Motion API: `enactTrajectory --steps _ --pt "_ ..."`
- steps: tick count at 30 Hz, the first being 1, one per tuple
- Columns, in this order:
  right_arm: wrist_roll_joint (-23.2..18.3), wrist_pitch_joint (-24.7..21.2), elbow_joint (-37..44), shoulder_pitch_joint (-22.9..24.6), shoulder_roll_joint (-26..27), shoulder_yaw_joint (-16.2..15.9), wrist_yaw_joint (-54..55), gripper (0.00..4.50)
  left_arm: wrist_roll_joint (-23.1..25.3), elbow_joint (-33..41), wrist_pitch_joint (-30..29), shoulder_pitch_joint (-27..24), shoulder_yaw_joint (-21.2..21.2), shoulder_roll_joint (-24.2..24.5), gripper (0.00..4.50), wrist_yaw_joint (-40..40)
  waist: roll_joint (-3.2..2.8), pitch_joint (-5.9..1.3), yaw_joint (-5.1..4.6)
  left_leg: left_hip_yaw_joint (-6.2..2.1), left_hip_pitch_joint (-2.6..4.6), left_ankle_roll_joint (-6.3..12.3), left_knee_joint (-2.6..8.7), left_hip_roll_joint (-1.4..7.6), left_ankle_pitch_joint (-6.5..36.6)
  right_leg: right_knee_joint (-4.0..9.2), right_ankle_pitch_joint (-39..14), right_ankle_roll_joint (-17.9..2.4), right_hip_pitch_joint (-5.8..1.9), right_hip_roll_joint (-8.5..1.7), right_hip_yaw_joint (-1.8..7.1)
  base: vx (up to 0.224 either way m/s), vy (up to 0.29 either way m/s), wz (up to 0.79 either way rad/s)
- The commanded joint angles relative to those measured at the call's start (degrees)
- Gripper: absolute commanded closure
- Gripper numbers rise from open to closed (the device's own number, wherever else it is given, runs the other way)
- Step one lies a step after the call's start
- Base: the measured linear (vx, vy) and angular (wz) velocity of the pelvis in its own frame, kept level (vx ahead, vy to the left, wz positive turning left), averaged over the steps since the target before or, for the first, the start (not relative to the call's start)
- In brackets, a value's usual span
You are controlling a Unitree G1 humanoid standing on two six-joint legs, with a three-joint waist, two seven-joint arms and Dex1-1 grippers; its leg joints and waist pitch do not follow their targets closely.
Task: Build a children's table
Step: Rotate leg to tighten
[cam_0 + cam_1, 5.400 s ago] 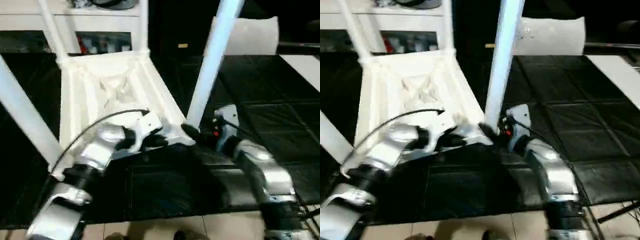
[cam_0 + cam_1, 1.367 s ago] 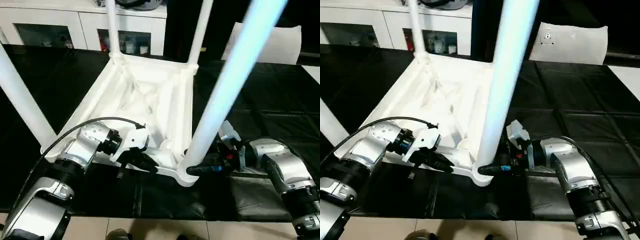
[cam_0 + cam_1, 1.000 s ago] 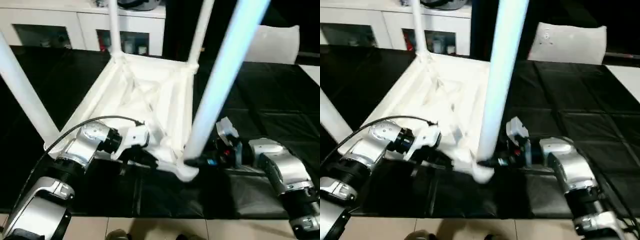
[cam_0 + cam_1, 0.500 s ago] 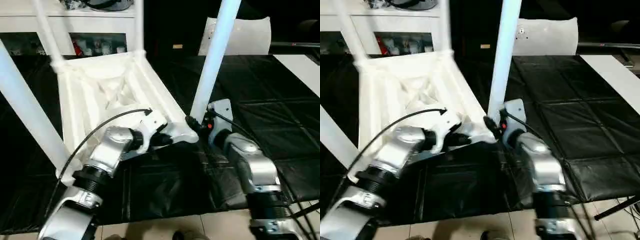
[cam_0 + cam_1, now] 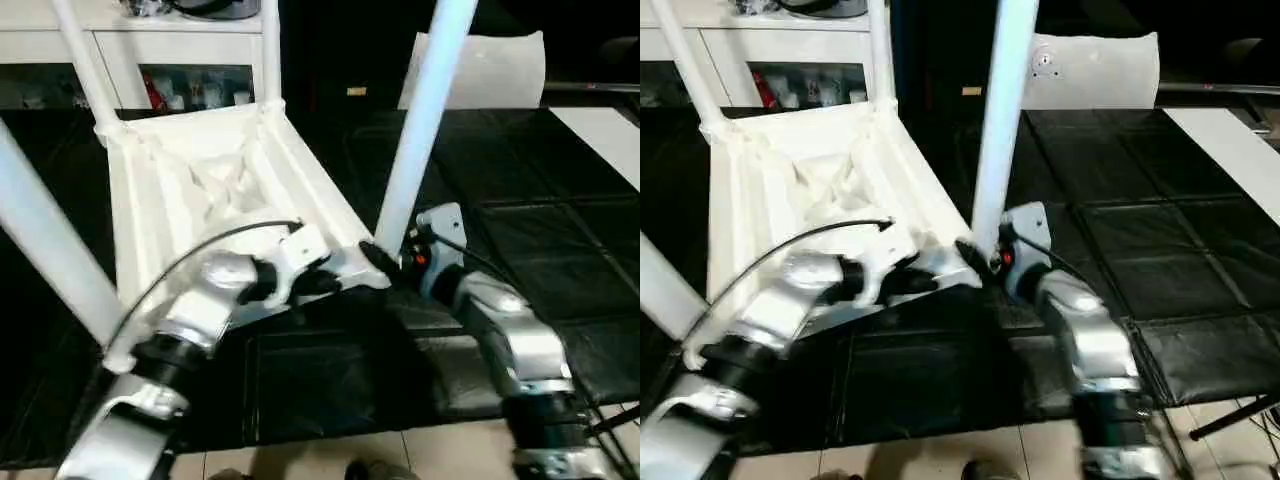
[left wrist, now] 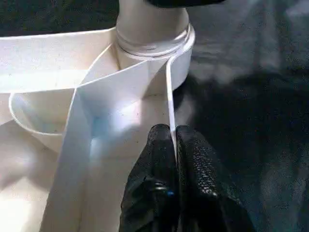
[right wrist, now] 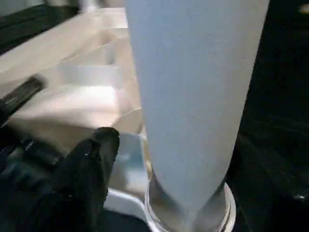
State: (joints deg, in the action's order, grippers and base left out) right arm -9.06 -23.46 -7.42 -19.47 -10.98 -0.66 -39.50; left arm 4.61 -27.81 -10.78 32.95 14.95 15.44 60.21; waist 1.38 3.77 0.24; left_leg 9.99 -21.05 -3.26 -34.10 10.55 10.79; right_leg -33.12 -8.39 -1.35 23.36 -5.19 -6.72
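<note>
The white tabletop (image 5: 128,235) lies upside down on the black mat, ribbed underside up, with a leg standing in each corner socket. My left gripper (image 5: 325,282) is shut on the thin rim wall (image 6: 170,92) just beside the near right socket (image 6: 154,46). The near right leg (image 5: 415,130) rises from that socket. My right gripper (image 5: 378,262) sits at this leg's foot. One black finger (image 7: 91,159) stands a little off the leg (image 7: 193,96), and the other is hidden behind it. The near left leg (image 5: 50,250) leans past the picture's left edge.
A black padded mat (image 5: 520,220) covers the work surface. A white chair back shows at the back right, and a white board strip (image 5: 600,130) at the far right. White cabinets (image 5: 180,55) stand behind. Tiled floor (image 5: 400,455) shows along the mat's front edge.
Since a second ago the tabletop has turned on the mat, its far end swinging left, with both grippers staying at the near right corner. The last half second shows the tabletop and both grippers shifting slightly left.
</note>
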Motion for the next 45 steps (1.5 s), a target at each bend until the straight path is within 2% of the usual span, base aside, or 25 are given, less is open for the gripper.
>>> enactTrajectory --steps 1,2,4,5,6,8,11,13,14,16,17,20,23,25,26,33,38,45 --pt "-1.5 2.3 0.7 -0.1 -0.9 -2.9 -5.3 0.55 -2.3 2.3 4.0 1.4 1.7 -0.4 4.50 4.8 -0.12 -4.39 0.44 -0.81 0.51 3.52 3.82 2.83 11.9 4.02 -17.8 -10.4 -3.46 -3.97 3.52 0.000 0.000 0.00" --pt "-2.0 4.0 -0.6 0.2 -3.7 -2.5 -9.7 0.43 -2.6 1.6 5.4 1.6 2.5 1.3 4.50 8.0 -0.29 -4.42 0.79 -0.78 0.68 3.44 3.80 2.89 12.0 3.98 -17.8 -10.5 -3.40 -4.01 3.57 0.000 0.000 0.00" --pt "-2.6 4.9 -1.4 0.1 -5.5 -2.1 -12.7 0.22 -3.3 1.1 6.2 1.7 2.7 2.1 4.50 10.4 -0.14 -4.37 1.35 -0.59 0.81 3.60 3.80 2.98 11.6 3.85 -17.1 -10.9 -3.32 -3.94 3.71 0.000 0.000 0.00" --pt "-3.1 5.0 -1.9 -0.1 -6.4 -1.9 -14.3 0.18 -3.7 0.7 7.0 1.8 3.0 2.8 4.50 12.5 -0.30 -4.33 2.02 -0.56 1.07 3.39 3.86 3.11 11.5 3.81 -17.0 -11.1 -3.11 -3.95 3.75 0.000 0.000 0.00" --pt "-3.3 5.0 -2.2 -0.2 -7.0 -1.8 -15.3 0.11 -3.9 0.5 7.7 1.8 3.2 3.2 4.50 13.8 -0.38 -4.36 2.33 -0.64 1.01 3.24 3.94 3.10 11.5 3.77 -16.7 -11.2 -3.26 -3.99 3.70 0.000 0.000 0.00" --pt "-3.8 5.4 -2.8 -0.5 -8.5 -2.0 -17.7 0.05 -4.4 -0.1 9.0 2.0 3.6 4.3 4.50 16.7 -0.45 -4.44 2.78 -0.67 1.11 2.67 3.98 3.17 11.3 3.52 -15.5 -11.6 -3.22 -3.96 3.70 0.000 0.000 0.00" --pt "-5.5 6.3 -4.0 -0.9 -11.8 -3.1 -24.1 0.05 -4.6 -1.9 11.8 2.8 4.6 6.4 4.50 21.5 -0.32 -4.47 3.25 -0.58 1.16 2.94 3.94 3.11 11.9 3.41 -15.4 -11.7 -3.44 -4.03 3.74 0.000 0.000 0.00" --pt "-6.9 6.2 -4.3 -1.0 -12.9 -3.5 -27.7 0.05 -4.4 -2.7 12.9 3.2 5.2 7.4 4.50 23.6 -0.17 -4.44 3.44 -0.61 0.89 3.02 3.91 3.10 11.9 3.47 -16.5 -11.4 -3.59 -4.16 3.60 0.000 0.000 0.00" --pt "-7.0 6.2 -4.3 -1.1 -12.9 -3.5 -27.8 0.22 -4.4 -2.8 12.9 3.2 5.2 7.4 4.50 23.6 -0.10 -4.48 3.43 -0.58 0.86 3.00 3.90 3.19 11.7 3.47 -16.6 -11.4 -3.63 -4.21 3.66 0.000 0.000 0.00" --pt "-7.8 6.1 -4.6 -1.1 -13.7 -3.8 -30.6 0.22 -4.3 -3.5 14.0 3.7 5.4 7.9 4.50 25.0 -0.10 -4.51 3.59 -0.55 0.84 3.00 3.83 3.16 11.3 3.48 -17.1 -11.3 -3.61 -4.17 3.56 0.000 0.000 0.00" --pt "-8.0 5.8 -4.7 -0.9 -14.9 -4.6 -33.5 0.33 -4.2 -4.3 14.9 4.2 5.7 8.2 4.50 26.0 0.13 -4.49 3.64 -0.54 0.81 3.01 3.84 3.27 10.9 3.42 -16.9 -11.4 -3.56 -4.12 3.56 0.000 0.000 0.00" --pt "-8.0 5.7 -4.3 -0.3 -17.2 -6.7 -37.2 0.69 -4.1 -6.0 16.3 5.3 6.1 8.3 4.50 27.2 -0.05 -4.48 4.29 -0.47 0.93 3.17 3.79 3.33 10.6 3.40 -17.3 -11.3 -3.48 -4.12 3.55 0.000 0.000 0.00" --pt "-7.9 6.1 -4.4 0.1 -18.1 -7.9 -39.1 0.95 -4.2 -7.8 17.4 6.2 6.2 7.8 4.50 27.8 0.14 -4.57 4.73 -0.49 0.85 2.91 3.74 3.30 10.4 3.34 -17.6 -11.1 -3.54 -4.24 3.50 0.000 0.000 0.00" --pt "-7.9 6.1 -4.6 0.0 -18.3 -8.1 -39.6 1.04 -4.1 -8.3 17.8 6.5 6.3 7.6 4.50 28.1 0.15 -4.59 4.78 -0.50 0.86 2.87 3.72 3.35 10.4 3.31 -17.4 -11.2 -3.53 -4.27 3.50 0.000 0.000 0.00" --pt "-7.9 6.2 -4.6 -0.1 -18.3 -8.2 -40.0 1.23 -4.1 -8.7 18.1 6.7 6.4 7.5 4.50 28.3 0.09 -4.60 4.79 -0.48 0.90 2.81 3.71 3.33 10.4 3.37 -17.5 -11.2 -3.50 -4.25 3.49 0.000 0.000 0.00" --pt "-8.6 6.0 -4.9 -0.7 -18.6 -8.9 -41.7 1.84 -4.3 -9.9 19.4 7.1 7.0 7.0 4.50 29.6 0.17 -4.66 5.03 -0.47 0.86 3.06 3.66 3.37 9.6 3.23 -16.5 -11.4 -3.55 -4.26 3.47 0.000 0.000 0.00" --pt "-8.6 5.8 -5.2 -0.9 -18.9 -9.5 -42.8 2.27 -4.1 -11.1 20.2 7.6 6.9 7.0 4.50 29.8 0.33 -4.52 5.17 -0.42 0.82 3.20 3.65 3.31 9.8 3.40 -17.9 -10.9 -3.50 -4.26 3.43 0.000 0.000 0.00" --pt "-9.3 4.5 -4.4 -0.7 -18.5 -9.6 -42.6 2.50 -4.3 -11.4 19.5 7.5 6.1 7.0 4.50 29.3 0.32 -4.35 5.13 -0.52 0.85 2.92 3.77 3.37 10.3 3.55 -19.1 -10.4 -3.43 -4.25 3.39 0.000 0.000 0.00"
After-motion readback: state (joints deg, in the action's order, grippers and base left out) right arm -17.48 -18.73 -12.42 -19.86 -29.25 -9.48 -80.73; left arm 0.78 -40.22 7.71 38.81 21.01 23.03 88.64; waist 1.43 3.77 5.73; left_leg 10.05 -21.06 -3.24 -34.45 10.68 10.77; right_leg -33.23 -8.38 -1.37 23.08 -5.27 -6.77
